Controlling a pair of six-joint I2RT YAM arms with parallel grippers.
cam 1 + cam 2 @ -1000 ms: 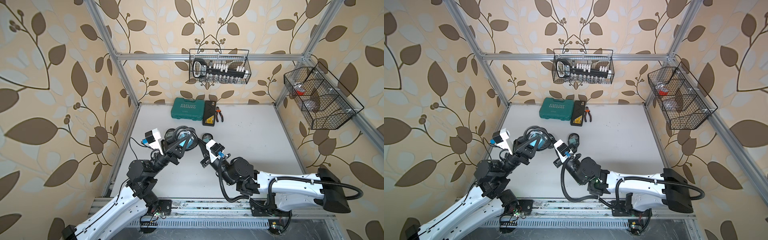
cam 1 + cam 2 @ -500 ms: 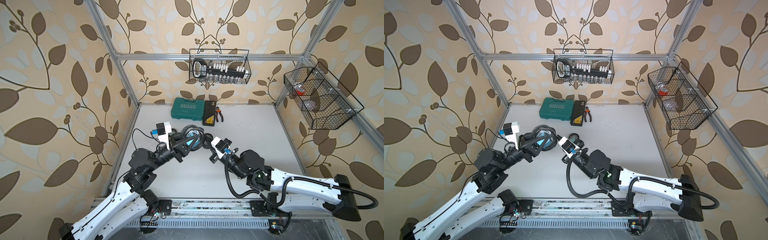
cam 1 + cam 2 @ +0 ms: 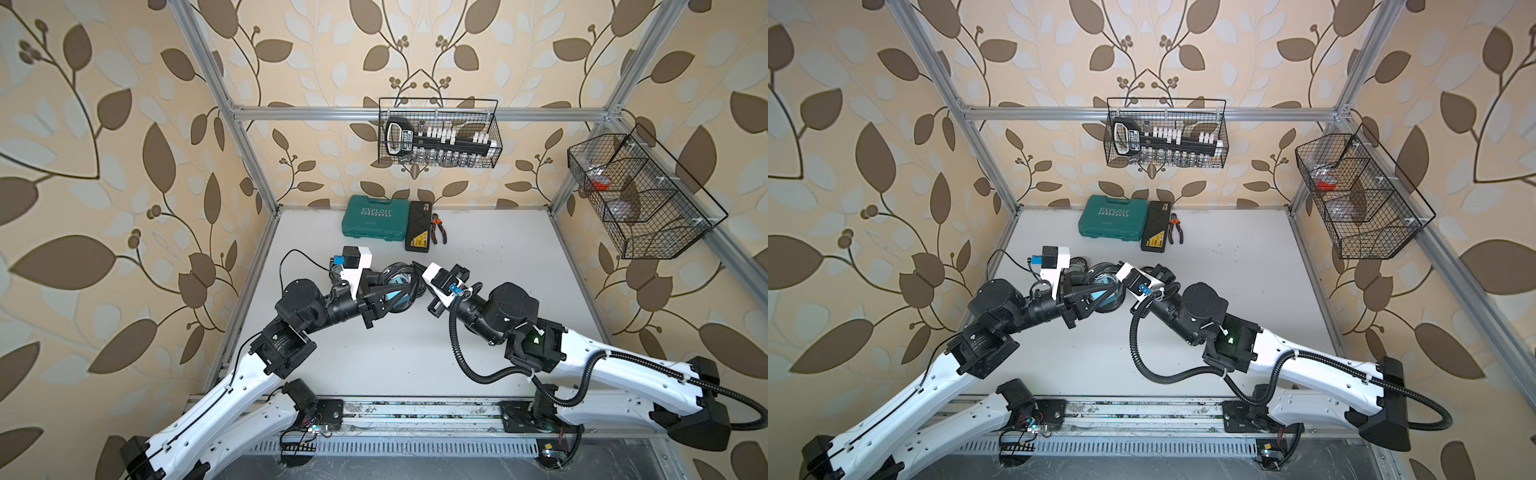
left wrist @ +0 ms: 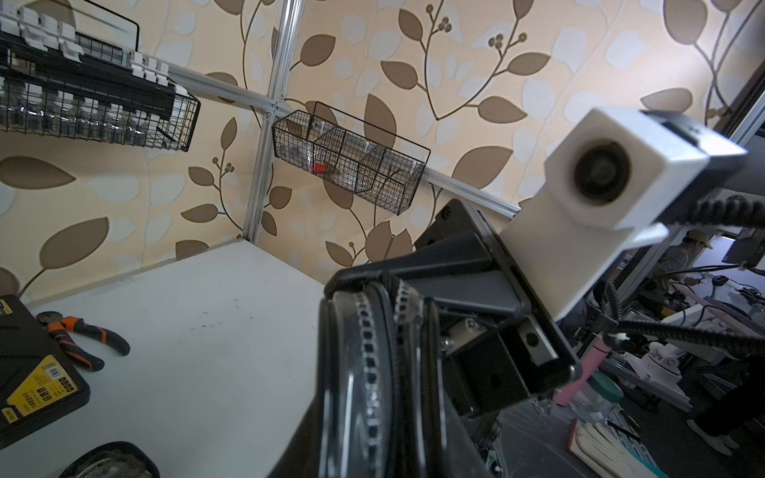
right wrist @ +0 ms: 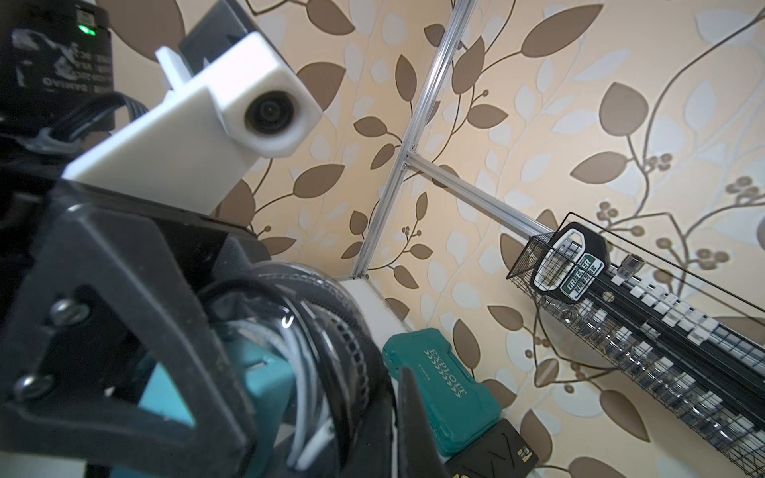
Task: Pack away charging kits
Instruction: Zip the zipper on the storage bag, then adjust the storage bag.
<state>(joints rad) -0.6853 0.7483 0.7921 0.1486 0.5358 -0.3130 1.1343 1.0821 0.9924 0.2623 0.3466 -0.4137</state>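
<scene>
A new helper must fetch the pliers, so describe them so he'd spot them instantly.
At the back edge of the table sits the teal EXPLOIT case. Right of the black flat case beside it lie the pliers, the only item with orange-and-black handles.

Zip pouch point(image 4: 364, 393): close in the foreground, seen edge-on, with its black rim and zip teeth showing.
Right end effector point(image 4: 385, 289): closed on the pouch's rim, with a white camera block point(image 4: 600, 174) mounted on it.
Black case point(image 4: 33, 372): flat on the worktop point(image 4: 207, 331), yellow label up.
Pliers point(image 4: 78, 339): just beside the case, at its three o'clock, taking the rear wall as twelve.
Socket basket point(image 4: 95, 103): on the rear wall, twelve o'clock.
Divided basket point(image 4: 352, 165): on the side wall, two o'clock.
</scene>
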